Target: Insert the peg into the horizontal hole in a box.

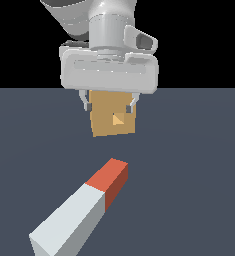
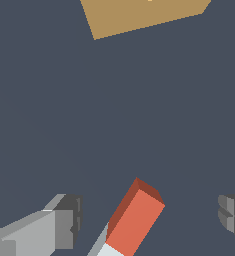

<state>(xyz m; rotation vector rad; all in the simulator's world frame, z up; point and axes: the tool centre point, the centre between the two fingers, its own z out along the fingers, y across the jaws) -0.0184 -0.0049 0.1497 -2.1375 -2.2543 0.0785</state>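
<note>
So you had the long square peg (image 1: 81, 209), pale grey-white with a red end, lying flat on the dark grey floor (image 1: 199, 165), red end aimed toward the tan-orange box (image 1: 112, 119). Your grey Panda gripper (image 1: 109, 106) hung up in front of the box with its fingers (image 2: 64, 222) spread wide, holding nothing; the wrist view showed the peg's red tip between them, touching neither. The small square hole (image 1: 118, 119) with its lighter orange inside faced the peg, well apart from it. No writing or labels showed anywhere.
</note>
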